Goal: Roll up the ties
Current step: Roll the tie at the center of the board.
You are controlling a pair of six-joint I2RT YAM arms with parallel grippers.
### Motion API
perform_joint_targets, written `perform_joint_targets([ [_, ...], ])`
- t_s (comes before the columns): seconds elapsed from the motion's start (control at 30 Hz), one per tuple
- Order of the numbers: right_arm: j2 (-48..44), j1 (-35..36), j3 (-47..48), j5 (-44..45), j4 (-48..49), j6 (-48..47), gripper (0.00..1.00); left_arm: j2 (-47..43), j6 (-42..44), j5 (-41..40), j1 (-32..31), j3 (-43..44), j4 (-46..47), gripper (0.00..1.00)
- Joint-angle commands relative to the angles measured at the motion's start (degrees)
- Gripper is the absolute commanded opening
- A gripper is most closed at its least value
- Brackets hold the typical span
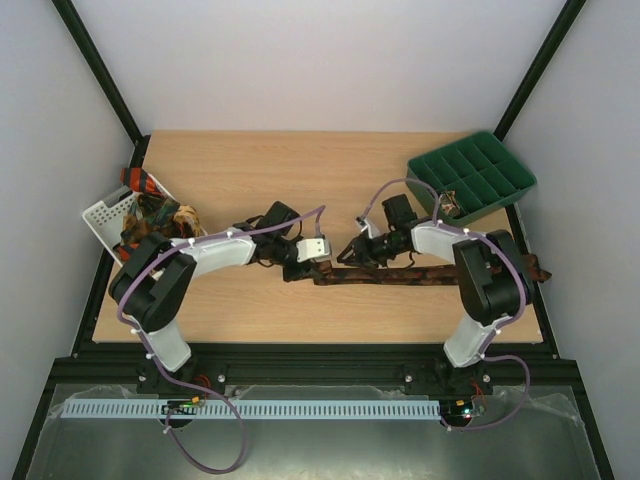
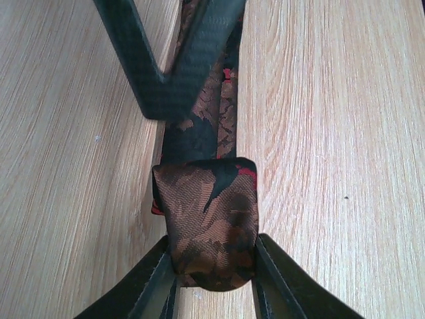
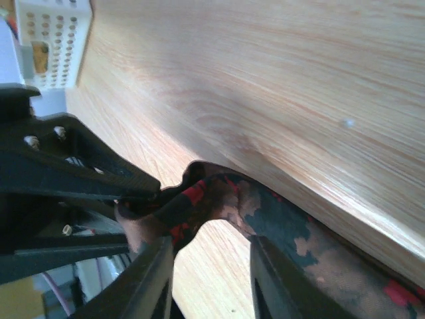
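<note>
Well inside the table edges, left fingers pinch the tie.

One desk, four ties countable, two containers, two pincers.
One dark brown tie lies on the wood. One white slotted basket holds at least two more, one orange-and-black striped tie and one tan-gold tie; the rest of that heap is too tangled to count. There is one green compartment tray with one rolled tie in it, one left pincer and one right pincer.
</note>
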Motion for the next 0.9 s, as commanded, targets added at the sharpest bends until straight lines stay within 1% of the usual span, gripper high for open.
perform_joint_targets([
  [0.0, -4.71, -2.63, -0.92, -2.33, -4.81, -3.13, 0.40, 1.19, 0.47, 1.99, -0.71, 2.51, -0.80, 0.32],
  [0.07, -6.26, -3.00, -1.25, -3.08, -4.48, -2.99, 0.46, 2.40, 0.52, 1.89, -1.14, 3.46, -0.86, 0.32],
  [0.13, -6.99, -3.03, -2.13, -3.28, -3.39, -2.42, 0.47, 3.73, 0.41, 1.65, -1.57, 4.49, -0.77, 0.32],
  [0.2, -6.92, -3.00, -3.05, -3.31, -2.49, -2.00, 0.46, 5.33, 0.24, 1.62, -1.86, 5.59, -0.84, 0.32],
  [0.33, -5.12, -3.05, -4.33, -3.29, -1.69, -2.40, 0.39, 8.07, -0.31, 1.83, -2.33, 7.29, -0.59, 0.32],
  [0.4, -4.09, -3.04, -4.77, -3.71, -0.89, -2.27, 0.37, 8.91, -0.72, 1.82, -2.57, 7.84, -0.21, 0.32],
  [0.7, 0.09, -2.55, -5.00, -3.38, 2.47, -1.67, 0.40, 10.92, -1.09, 2.15, -3.15, 8.76, 0.17, 0.32],
  [0.87, 1.27, -1.37, -4.76, -3.03, 3.84, -1.37, 0.38, 11.51, -1.27, 2.38, -3.24, 9.19, 0.00, 0.32],
])
